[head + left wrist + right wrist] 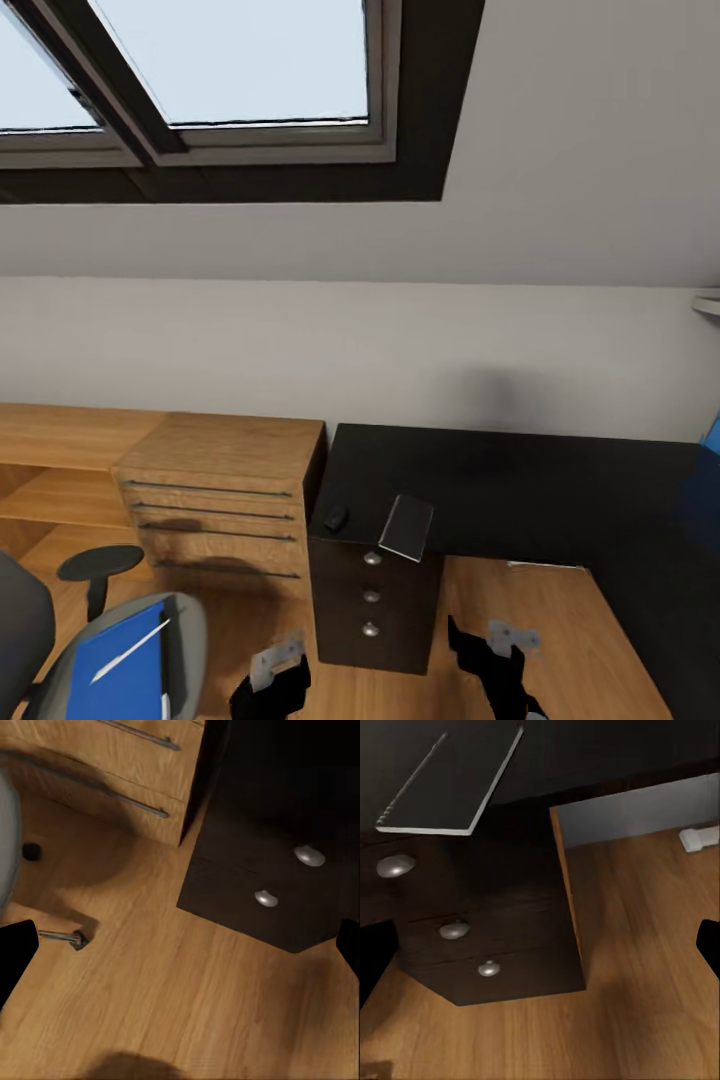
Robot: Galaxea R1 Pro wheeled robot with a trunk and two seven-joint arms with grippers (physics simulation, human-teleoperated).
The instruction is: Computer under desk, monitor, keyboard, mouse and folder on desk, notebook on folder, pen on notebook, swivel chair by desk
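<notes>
the notebook (407, 527) overhangs the desk (520, 480) edge at frame centre, just above your two grippers, the mouse (336, 517) beside it. the folder (120, 665) and pen (130, 650) lie on the chair (30, 640) at lower left. your left gripper (277, 662) and right gripper (512, 637) hang low over the wood floor (600, 640), both spread apart.

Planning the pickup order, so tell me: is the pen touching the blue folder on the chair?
Touching. In the head view the pen lies flat across the folder, which rests on the swivel chair seat, with no gap visible between them.
</notes>
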